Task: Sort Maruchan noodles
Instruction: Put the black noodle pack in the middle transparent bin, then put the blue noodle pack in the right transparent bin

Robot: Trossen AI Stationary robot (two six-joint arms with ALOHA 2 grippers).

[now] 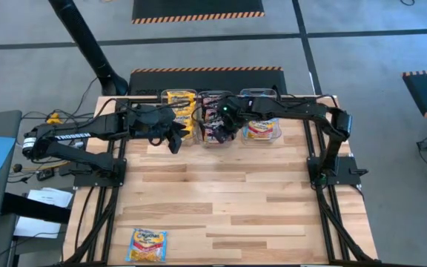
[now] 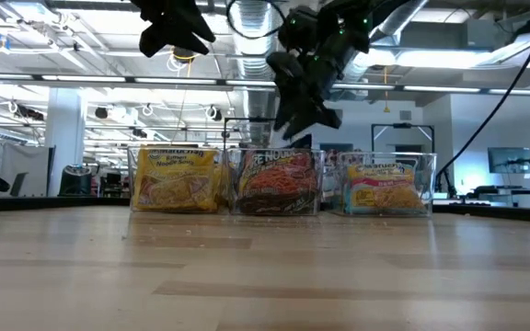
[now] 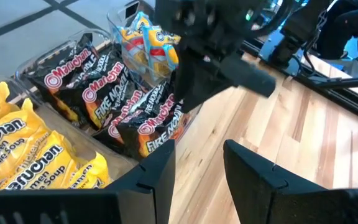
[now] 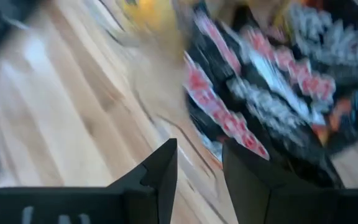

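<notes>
Three clear bins stand in a row at the table's far edge. One holds yellow Maruchan packets (image 1: 178, 104), the middle one dark maroon/black packets (image 1: 212, 111), the third light blue and orange packets (image 1: 262, 129). My right gripper (image 1: 221, 132) hangs open over the near side of the middle bin, with nothing between its fingers in the right wrist view (image 4: 199, 165). A black packet (image 3: 149, 124) lies topmost just below it, at the bin's near wall. My left gripper (image 1: 173, 141) is open and empty, raised above the table just in front of the yellow bin.
One light blue and orange packet (image 1: 147, 245) lies flat near the table's front left corner. Bare wood (image 1: 228, 193) stretches between the bins and the front edge. The two grippers are close together in front of the bins.
</notes>
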